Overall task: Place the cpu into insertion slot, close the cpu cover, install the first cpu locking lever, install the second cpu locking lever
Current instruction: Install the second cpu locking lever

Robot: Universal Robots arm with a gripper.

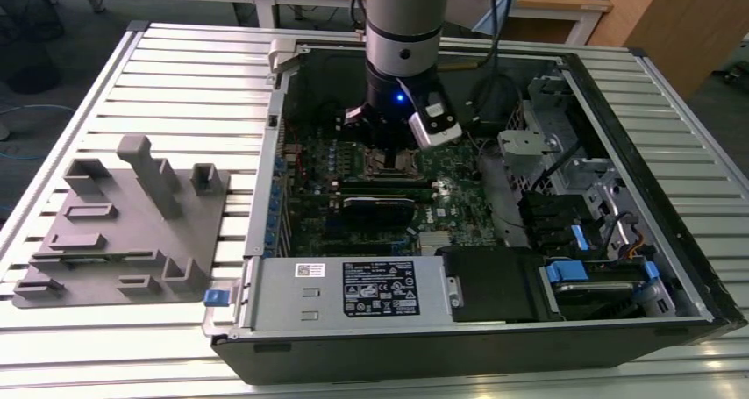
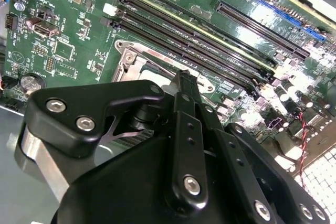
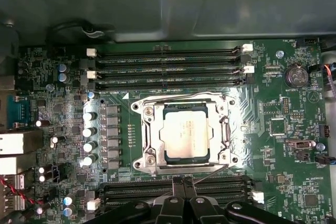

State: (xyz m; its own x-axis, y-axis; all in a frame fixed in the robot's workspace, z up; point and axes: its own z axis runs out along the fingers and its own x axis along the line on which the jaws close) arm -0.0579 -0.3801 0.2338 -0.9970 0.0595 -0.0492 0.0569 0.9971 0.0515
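Tool (image 3: pixel 182 199) fingers look pressed together with nothing between them, poised at the edge of the insertion slot (image 3: pixel 184 132) on the green motherboard (image 3: pixel 283 129). Its black linkage hides much of that socket in the second wrist view. Inside the slot lies the cpu (image 3: pixel 184 131), silver face up, with the cpu cover (image 3: pixel 152 140) closed around it. Memory slots (image 3: pixel 168 69) flank the socket. An open computer case (image 1: pixel 468 329) rests on the slatted surface (image 1: pixel 175 74), beside a grey fixture (image 1: pixel 123 224).
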